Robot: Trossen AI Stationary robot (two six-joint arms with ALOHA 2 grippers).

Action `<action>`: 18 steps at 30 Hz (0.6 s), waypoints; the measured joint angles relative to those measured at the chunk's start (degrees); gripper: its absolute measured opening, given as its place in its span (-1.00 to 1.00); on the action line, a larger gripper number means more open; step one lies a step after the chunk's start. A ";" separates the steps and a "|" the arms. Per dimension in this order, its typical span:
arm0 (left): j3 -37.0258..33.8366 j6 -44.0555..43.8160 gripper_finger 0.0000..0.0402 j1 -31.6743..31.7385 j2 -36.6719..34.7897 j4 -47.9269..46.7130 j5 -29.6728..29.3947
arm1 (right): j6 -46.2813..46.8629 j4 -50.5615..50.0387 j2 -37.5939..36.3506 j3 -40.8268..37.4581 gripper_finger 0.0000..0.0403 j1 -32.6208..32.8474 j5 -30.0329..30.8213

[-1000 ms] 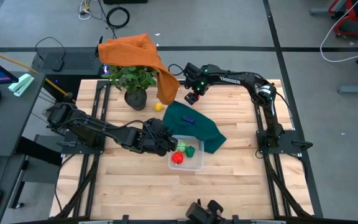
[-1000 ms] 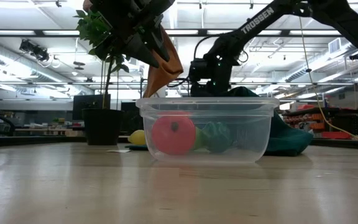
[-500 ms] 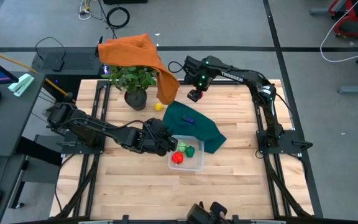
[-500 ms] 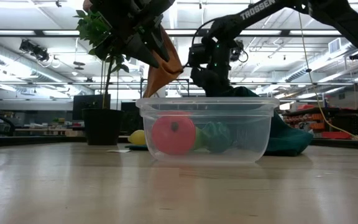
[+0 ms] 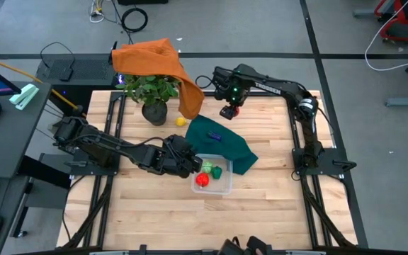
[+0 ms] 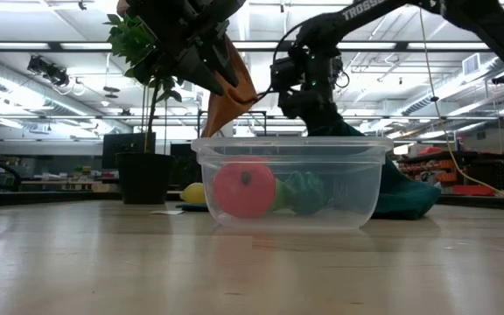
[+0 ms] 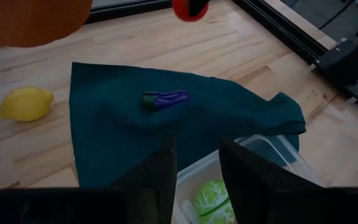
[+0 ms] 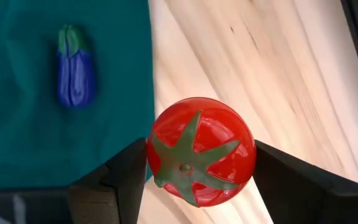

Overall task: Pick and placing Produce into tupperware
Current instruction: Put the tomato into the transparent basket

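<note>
High view, looking straight down: a pale wooden surface (image 5: pixel 261 205) fills the middle of the frame. The left pincer (image 5: pixel 190 164) sits left of centre, just beside the left end of the clear tub (image 5: pixel 213 177), which lies a little below centre. Inside the tub are a red fruit (image 5: pixel 202 180) and green pieces (image 5: pixel 215 171). A teal cloth (image 5: pixel 225 147) lies just above the tub, with a small eggplant (image 5: pixel 215 136) on it. A lemon (image 5: pixel 180 121) rests left of the cloth, next to a potted plant (image 5: pixel 151 91) draped with an orange cloth (image 5: pixel 154 60) in the upper middle. The right pincer (image 5: pixel 230 111) is above centre, gripping a red tomato over bare wood.

Low view, level with the surface: the tub (image 6: pixel 291 182) stands in the centre, with the red fruit (image 6: pixel 244 188) and a green piece (image 6: pixel 304 192) visible through its wall. The lemon (image 6: pixel 194 193) peeks out behind its left side. The plant (image 6: pixel 144 96) rises at left.

Left wrist view: two dark fingers (image 7: pixel 244 174) stand a little apart with nothing between them, over the tub's (image 7: pixel 278 155) edge at lower centre. The eggplant (image 7: pixel 165 99) lies centre on the cloth (image 7: pixel 110 124); the lemon (image 7: pixel 24 103) is at left.

Right wrist view: the tomato (image 8: pixel 201 150), red with a green star top, is clamped between the two fingers (image 8: pixel 114 177) at centre. The eggplant (image 8: pixel 74 67) lies upper left on the cloth (image 8: pixel 17 118).
</note>
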 joint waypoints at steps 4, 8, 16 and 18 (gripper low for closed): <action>0.00 0.02 -0.34 0.00 0.00 0.00 0.00 | 0.05 0.12 -3.67 -3.15 0.14 0.67 0.22; 0.00 0.03 -0.35 0.00 0.00 -0.07 0.00 | 0.69 0.50 -9.66 -8.72 0.14 2.22 0.23; 0.00 0.49 -0.36 0.00 0.00 -0.11 0.18 | 4.94 4.29 -25.49 -24.67 0.14 7.35 0.06; 0.00 0.50 -0.34 0.02 0.00 -0.09 0.84 | 6.64 4.86 -29.31 -28.18 0.14 9.15 0.06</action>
